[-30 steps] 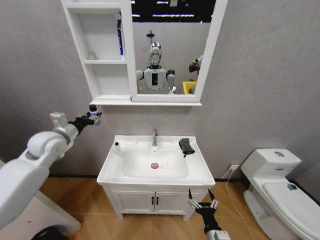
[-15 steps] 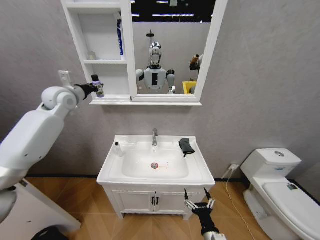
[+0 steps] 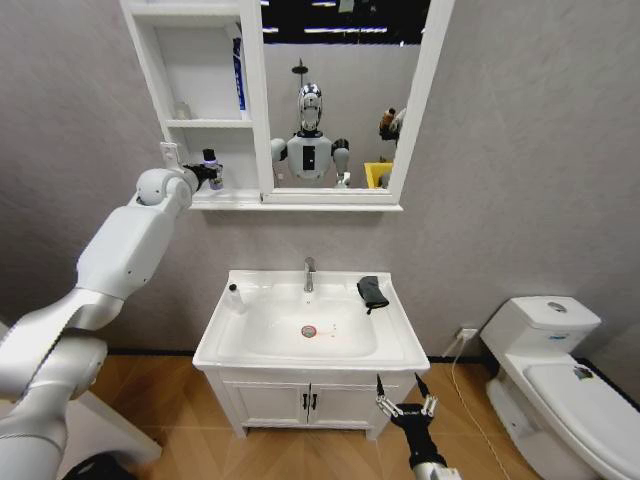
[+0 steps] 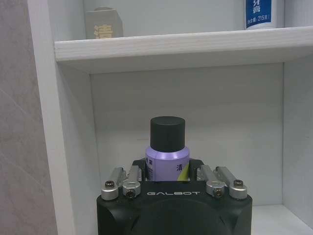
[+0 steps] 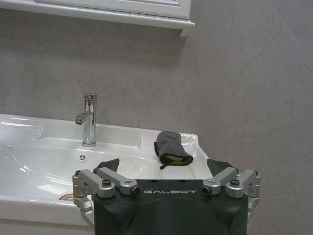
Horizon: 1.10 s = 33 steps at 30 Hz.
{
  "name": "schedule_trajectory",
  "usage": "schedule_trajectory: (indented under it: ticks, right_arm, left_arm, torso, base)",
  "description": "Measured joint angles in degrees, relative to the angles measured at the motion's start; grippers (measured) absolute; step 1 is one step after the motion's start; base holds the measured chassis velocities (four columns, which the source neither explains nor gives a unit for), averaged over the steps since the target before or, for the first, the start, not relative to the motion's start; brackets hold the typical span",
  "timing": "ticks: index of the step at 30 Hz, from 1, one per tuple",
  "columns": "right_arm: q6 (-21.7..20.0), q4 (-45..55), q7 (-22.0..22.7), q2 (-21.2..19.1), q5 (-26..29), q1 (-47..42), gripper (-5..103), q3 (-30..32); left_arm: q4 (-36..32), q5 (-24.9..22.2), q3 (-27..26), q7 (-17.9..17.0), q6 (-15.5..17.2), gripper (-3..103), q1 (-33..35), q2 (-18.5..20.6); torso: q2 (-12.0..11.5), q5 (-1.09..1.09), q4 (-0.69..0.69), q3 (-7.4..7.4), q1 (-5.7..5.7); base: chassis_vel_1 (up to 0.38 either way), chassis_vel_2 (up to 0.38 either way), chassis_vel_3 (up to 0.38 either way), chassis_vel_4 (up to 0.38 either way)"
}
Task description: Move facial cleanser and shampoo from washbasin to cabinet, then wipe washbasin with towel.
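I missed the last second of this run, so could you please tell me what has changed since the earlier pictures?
The left tool, shut on the purple bottle, has risen and swung toward the cabinet, bringing the bottle to its lowest compartment. The right tool stayed low in front of the washbasin, open. The towel and the small bottle stayed on the washbasin.

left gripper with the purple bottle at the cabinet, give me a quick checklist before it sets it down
1. Left gripper holds the purple bottle: ok.
2. Bottle upright, black cap on: ok.
3. Bottle level with the cabinet bottom compartment: ok.
4. Shelf floor under the bottle free: ok.
5. Second bottle off the washbasin: not ok, it stands on the rim.
6. Right gripper open, low before the vanity, away from the towel: ok.
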Motion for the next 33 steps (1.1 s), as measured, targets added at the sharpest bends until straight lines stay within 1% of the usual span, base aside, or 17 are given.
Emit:
schedule_trajectory:
  ticks: [1, 6, 8, 9, 12, 15, 16, 19, 22, 24, 25, 26, 27, 29, 30, 31, 33]
  right_arm:
    - [0.1, -0.1, 0.0, 0.0, 0.0, 0.0, 99, 0.0]
    - [0.2, 0.0, 0.1, 0.0, 0.2, 0.0, 99, 0.3]
    - [0.2, 0.0, 0.1, 0.0, 0.3, 0.0, 99, 0.3]
    - [0.3, 0.1, 0.1, 0.0, 0.5, 0.0, 99, 0.4]
    - [0.8, 0.1, 0.0, 0.0, 0.5, -0.1, 99, 0.5]
    - [1.6, 0.1, -0.2, -0.1, 0.6, -0.4, 99, 0.6]
    - [1.6, 0.1, -0.2, -0.1, 0.6, -0.4, 99, 0.6]
    - [1.6, 0.0, -0.3, 0.1, 0.6, -0.1, 99, 0.3]
    - [1.6, -0.3, -0.4, 0.2, 0.6, 0.1, 99, -0.1]
    - [1.6, -0.4, -0.5, 0.3, 0.4, 0.2, 99, -0.5]
    - [1.6, -0.4, -0.7, 0.2, 0.4, 0.3, 99, -0.7]
    - [1.6, -0.4, -0.7, 0.2, 0.4, 0.3, 99, -0.7]
    - [1.6, -0.4, -0.8, 0.2, 0.4, 0.3, 100, -0.7]
    - [1.5, -0.4, -0.9, 0.1, 0.4, 0.3, 100, -0.7]
    - [1.5, -0.4, -0.9, 0.1, 0.4, 0.3, 100, -0.7]
    - [1.5, -0.2, -0.9, 0.0, 0.4, 0.3, 100, -0.7]
    - [1.5, 0.1, -0.9, -0.1, 0.4, 0.1, 100, -0.6]
  left_arm:
    - [0.1, 0.1, -0.1, 0.0, 0.0, 40, 0.0, 0.0]
    - [-0.3, 0.3, 0.0, -0.4, 0.6, 58, 0.2, 0.2]
    - [-0.2, 0.5, 0.0, -0.4, 0.6, 58, 0.3, 0.2]
    - [-0.1, 0.6, 0.0, -0.7, 0.5, 70, 0.5, 0.1]
    - [-0.1, 0.6, 0.0, -0.9, 0.4, 75, 0.8, 0.1]
    - [-1.5, 0.1, -0.2, -1.1, 0.1, 90, 1.6, 1.1]
    - [-1.5, 0.1, -0.2, -1.1, 0.1, 90, 1.6, 1.1]
    - [-4.4, -1.0, -0.7, -1.3, 0.0, 98, 3.4, 3.5]
    - [-8.7, -2.2, -1.5, -1.9, -0.2, 100, 6.0, 6.2]
    - [-14.1, -3.7, -3.2, -3.1, 0.2, 100, 9.4, 9.2]
    - [-19.6, -4.7, -4.8, -3.5, 0.2, 100, 13.0, 12.0]
    - [-19.6, -4.7, -4.8, -3.5, 0.2, 100, 13.0, 12.0]
    - [-23.3, -5.5, -5.9, -3.9, 0.1, 100, 15.8, 14.1]
    - [-31.0, -7.1, -9.0, -4.7, -2.1, 100, 23.9, 18.4]
    - [-31.0, -7.1, -9.0, -4.7, -2.1, 100, 23.9, 18.4]
    - [-36.5, -7.4, -10.6, -5.1, -4.4, 100, 30.0, 20.7]
    - [-42.2, -6.3, -11.8, -5.4, -7.3, 100, 37.8, 22.6]
  torso:
    - [0.0, 0.00, 0.00, 0.00, 0.00]
    - [0.0, 0.01, 0.00, 0.00, -0.01]
    - [0.0, 0.00, 0.00, 0.00, -0.01]
    - [0.0, 0.00, 0.00, 0.00, -0.01]
    - [0.0, 0.00, -0.01, 0.00, 0.00]
    - [0.0, 0.00, -0.02, 0.00, -0.01]
    - [0.0, 0.00, -0.02, 0.00, -0.01]
    - [0.0, 0.01, -0.02, 0.00, 0.00]
    - [0.0, -0.02, -0.01, 0.00, 0.00]
    - [0.0, 0.00, 0.00, 0.00, 0.00]
    - [0.0, -0.02, -0.01, -0.01, 0.00]
    - [0.0, -0.02, -0.01, -0.01, 0.00]
    - [0.0, -0.01, 0.00, -0.01, 0.00]
    - [0.0, 0.01, 0.01, -0.01, -0.02]
    - [0.0, 0.01, 0.01, -0.01, -0.02]
    - [0.0, -0.04, 0.03, -0.01, -0.01]
    - [0.0, 0.00, 0.03, -0.01, -0.02]
  base:
    - [0.000, 0.000, 0.000, 0.000]
    - [0.000, 0.000, 0.000, 0.000]
    - [0.000, 0.000, 0.000, 0.000]
    - [0.000, 0.000, 0.000, 0.000]
    - [0.000, 0.000, 0.000, 0.000]
    - [0.000, 0.000, 0.000, 0.000]
    - [0.000, 0.000, 0.000, 0.000]
    - [0.000, 0.000, 0.000, 0.000]
    - [0.000, 0.000, 0.000, 0.000]
    - [0.000, 0.000, 0.000, 0.000]
    - [0.000, 0.000, 0.000, 0.000]
    - [0.000, 0.000, 0.000, 0.000]
    - [0.000, 0.000, 0.000, 0.000]
    - [0.000, 0.000, 0.000, 0.000]
    - [0.000, 0.000, 0.000, 0.000]
    - [0.000, 0.000, 0.000, 0.000]
    - [0.000, 0.000, 0.000, 0.000]
